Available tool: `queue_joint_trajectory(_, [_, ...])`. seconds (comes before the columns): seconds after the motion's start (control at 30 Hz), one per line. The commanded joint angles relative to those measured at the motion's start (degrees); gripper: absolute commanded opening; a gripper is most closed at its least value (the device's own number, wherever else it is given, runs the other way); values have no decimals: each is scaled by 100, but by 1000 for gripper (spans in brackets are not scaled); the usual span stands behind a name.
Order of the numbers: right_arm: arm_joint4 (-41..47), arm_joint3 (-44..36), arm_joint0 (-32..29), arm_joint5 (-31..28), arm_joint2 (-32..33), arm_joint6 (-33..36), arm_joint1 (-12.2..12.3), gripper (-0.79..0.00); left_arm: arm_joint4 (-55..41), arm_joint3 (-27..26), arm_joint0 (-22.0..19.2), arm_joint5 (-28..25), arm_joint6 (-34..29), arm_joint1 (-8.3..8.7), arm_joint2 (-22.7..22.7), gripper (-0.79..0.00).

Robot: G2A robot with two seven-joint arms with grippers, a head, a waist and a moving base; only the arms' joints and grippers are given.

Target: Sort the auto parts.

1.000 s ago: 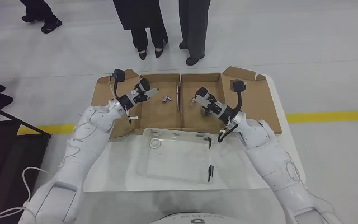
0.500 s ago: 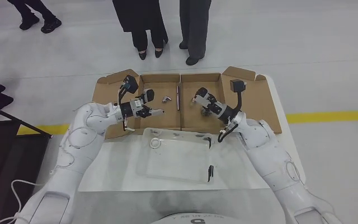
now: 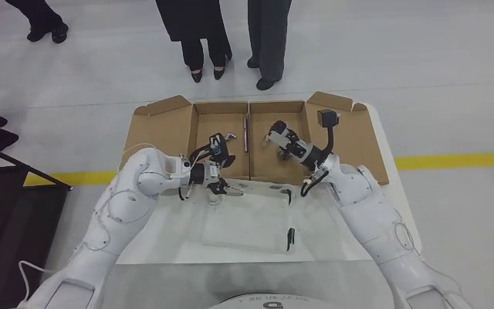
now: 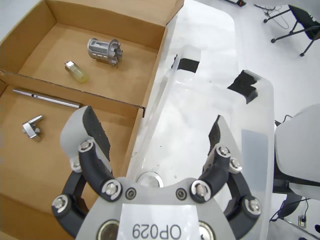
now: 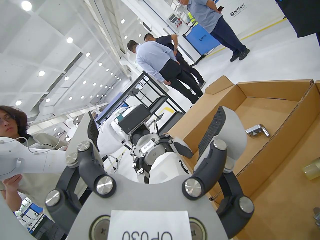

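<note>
My left gripper [image 4: 152,131] [image 3: 221,188] hangs open and empty over the far left corner of the clear plastic tray [image 4: 252,136] [image 3: 247,232]. A round metal ring [image 4: 150,178] lies in the tray just under its base, partly hidden. The left cardboard box [image 3: 231,158] holds a steel rod [image 4: 47,98] [image 3: 245,133] and a small L-shaped bracket [image 4: 31,129] [image 5: 257,129]. A ribbed metal cylinder [image 4: 105,51] and a small yellowish capsule [image 4: 76,72] lie in the right box [image 3: 266,166]. My right gripper [image 5: 155,128] [image 3: 272,131] stays open and empty above that right box.
Two black clips [image 4: 246,86] [image 3: 290,238] sit on the tray's walls. Both boxes have upright cardboard walls and spread flaps [image 3: 359,139] at the table's far side. The white table [image 3: 154,239] shows on either side of the tray. People stand on the floor beyond the boxes.
My left arm has swung from above the left box back and down to the tray's far left corner. The right arm has not moved.
</note>
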Motion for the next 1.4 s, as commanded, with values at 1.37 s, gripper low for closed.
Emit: queue_joint_trajectory(1.37, [1, 0, 0, 0, 0, 0, 0, 0, -275, -2221, 1507, 2351, -748, 292, -662, 0])
